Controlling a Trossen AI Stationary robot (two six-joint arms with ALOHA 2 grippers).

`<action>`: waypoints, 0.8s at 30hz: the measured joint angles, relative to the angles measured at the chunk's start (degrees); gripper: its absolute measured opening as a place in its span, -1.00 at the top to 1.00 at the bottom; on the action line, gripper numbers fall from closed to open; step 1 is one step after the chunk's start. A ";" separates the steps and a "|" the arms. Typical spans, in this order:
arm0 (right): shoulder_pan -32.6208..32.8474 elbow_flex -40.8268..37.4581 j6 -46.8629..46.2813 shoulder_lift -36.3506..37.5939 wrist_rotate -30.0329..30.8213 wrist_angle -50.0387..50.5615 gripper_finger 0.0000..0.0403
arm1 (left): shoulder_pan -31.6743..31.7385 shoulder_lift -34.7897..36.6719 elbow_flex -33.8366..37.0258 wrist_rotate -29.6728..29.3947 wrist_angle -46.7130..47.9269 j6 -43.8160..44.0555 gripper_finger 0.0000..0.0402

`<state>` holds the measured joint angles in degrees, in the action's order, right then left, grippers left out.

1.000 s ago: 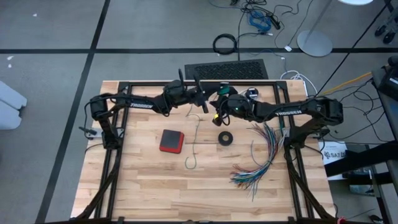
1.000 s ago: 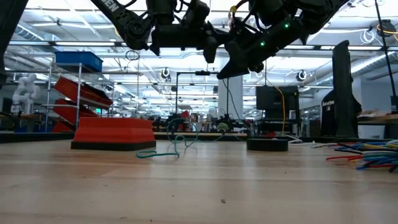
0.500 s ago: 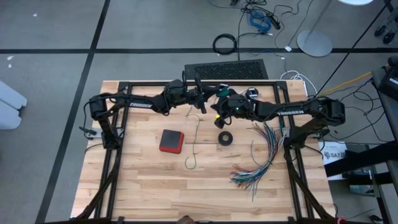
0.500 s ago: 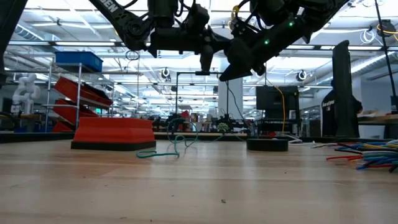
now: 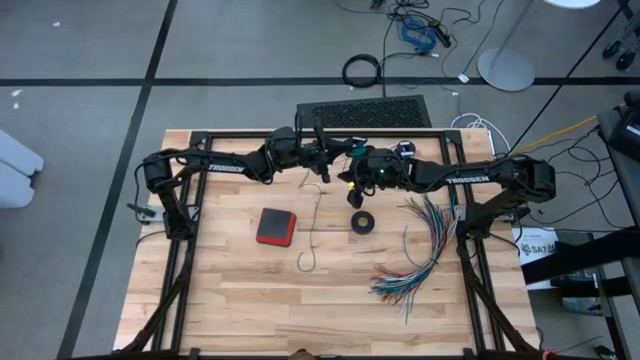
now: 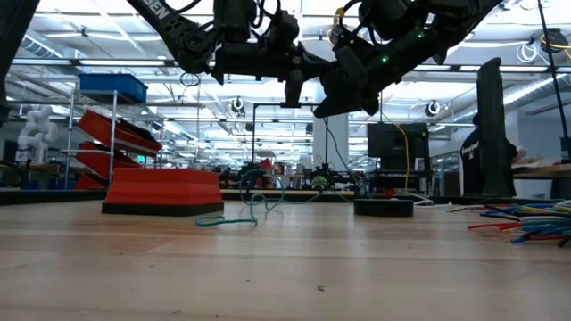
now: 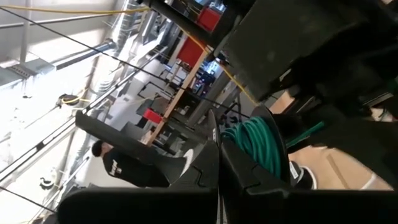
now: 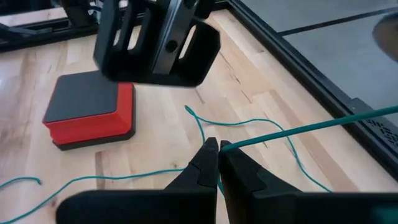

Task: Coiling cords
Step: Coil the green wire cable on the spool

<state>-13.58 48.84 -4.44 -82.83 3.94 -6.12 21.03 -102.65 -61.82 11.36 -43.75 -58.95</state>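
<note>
The teal cord (image 5: 316,215) lies slack on the wooden table between the red block and the black ring. Part of it is wound into a teal coil (image 7: 258,146) on a black spool at my left gripper's fingertips. My right gripper (image 8: 219,147) hangs above the table's far middle, shut on the cord. My left gripper (image 5: 328,160) is held level just left of it, shut (image 7: 217,146), its tips close to the coil. A small round black-and-white piece (image 5: 405,149) lies at the far edge beside the right arm. My left gripper is close beside the teal coil, but I cannot tell whether it touches the cord. My right gripper pinches one strand of the teal cord (image 8: 227,145) between its two fingertips, slanting down from the table's right. From the fingers one stretch (image 8: 311,127) runs straight and taut out of view, clear of the table. The rest hangs down to the slack loops on the table (image 8: 124,176).
A red block with a dark top (image 5: 275,227) lies left of the cord and a small black ring (image 5: 362,222) right of it. A fan of multicoloured wires (image 5: 420,250) lies at the right. A black grated panel (image 5: 365,110) lies beyond the far edge.
My right gripper has turned a little in place, keeping its hold on the teal cord. My left gripper has rolled a little beside it. The cord on the table lies as before.
</note>
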 joint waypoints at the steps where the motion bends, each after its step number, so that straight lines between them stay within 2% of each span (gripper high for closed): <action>1: -0.03 0.00 -0.25 0.02 -0.03 -0.08 1.00 | -0.14 -0.02 0.00 -0.14 0.04 -0.06 1.00; 14: -0.88 0.00 -1.87 0.02 -3.96 -2.03 1.00 | -0.49 -0.25 -0.05 0.37 3.02 -0.75 1.00; 24: -1.12 -0.04 -3.66 2.19 -5.39 -0.52 1.00 | -0.54 -2.64 -0.17 0.85 1.31 -2.05 1.00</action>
<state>-14.70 48.80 -8.10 -80.64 -1.46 -6.64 20.49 -105.30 -61.99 12.21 -42.44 -60.99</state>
